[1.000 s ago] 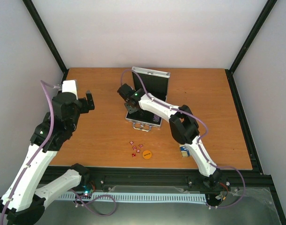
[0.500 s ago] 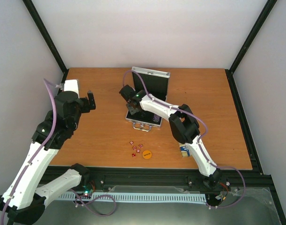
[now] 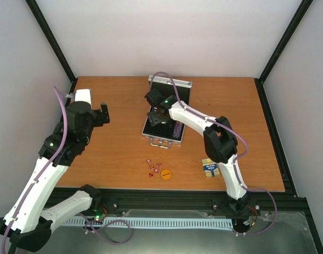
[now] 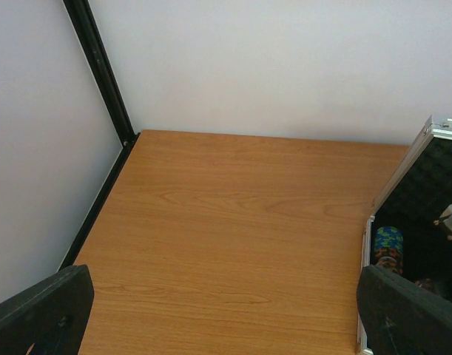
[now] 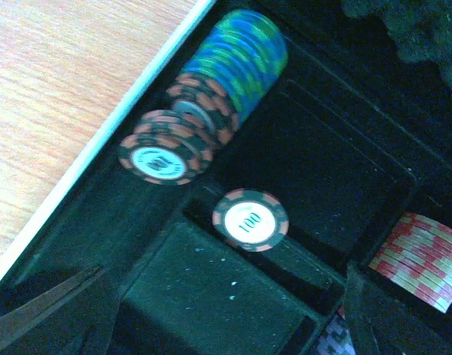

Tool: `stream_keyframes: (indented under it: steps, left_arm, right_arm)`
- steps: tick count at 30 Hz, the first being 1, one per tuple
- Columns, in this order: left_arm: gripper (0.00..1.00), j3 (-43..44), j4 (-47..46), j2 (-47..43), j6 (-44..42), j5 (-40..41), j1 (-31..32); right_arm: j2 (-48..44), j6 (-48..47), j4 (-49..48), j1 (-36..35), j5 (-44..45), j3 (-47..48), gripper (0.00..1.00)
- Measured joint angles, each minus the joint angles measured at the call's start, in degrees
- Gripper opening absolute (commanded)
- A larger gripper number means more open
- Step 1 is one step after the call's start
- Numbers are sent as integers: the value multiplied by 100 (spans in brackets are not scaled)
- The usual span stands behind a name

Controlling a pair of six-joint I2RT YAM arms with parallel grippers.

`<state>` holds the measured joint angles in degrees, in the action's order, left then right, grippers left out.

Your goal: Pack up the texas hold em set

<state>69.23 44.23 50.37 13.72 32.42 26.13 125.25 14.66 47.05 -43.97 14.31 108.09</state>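
Note:
The silver case point(image 3: 162, 135) lies open at mid-table, its lid point(image 3: 172, 88) standing at the back. My right gripper point(image 3: 159, 117) hangs over its black lining, open and empty. In the right wrist view its fingers point(image 5: 52, 310) frame a loose chip marked 100 point(image 5: 251, 220) lying on a divider, beside a row of striped chips point(image 5: 214, 89) along the case wall; red-white chips point(image 5: 418, 255) sit at the right. My left gripper point(image 3: 102, 114) is open and empty above bare table left of the case point(image 4: 433, 185). Red dice point(image 3: 153, 166), an orange disc point(image 3: 166, 173) and the card deck point(image 3: 210, 168) lie near the front edge.
Black frame posts stand at the back corners point(image 3: 50, 42). White walls close in the table on three sides. The left wrist view shows wood tabletop point(image 4: 233, 237) running to the back left corner.
My right gripper has moved right and back over the open case, and its forearm has swung right, uncovering the card deck. My left arm has shifted slightly.

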Motion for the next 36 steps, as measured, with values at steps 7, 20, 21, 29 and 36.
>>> stream_keyframes:
  steps: [7,20,21,29,36]
  left_arm:
    - [100,0,-2,46,0,-9,0]
    - [100,2,-2,212,4,-83,0]
    - [100,2,-2,212,4,-87,0]
    - [100,2,-2,212,4,-96,0]
    - [100,2,-2,214,4,-101,0]
  right_arm:
    - [-7,9,-57,538,-675,-210,77]
    - [50,-181,-186,737,-1631,-251,69]
    - [57,-181,-188,741,-1661,-264,70]
    - [61,-162,-184,745,-1759,-326,74]
    - [157,-85,-181,745,-1639,-326,74]
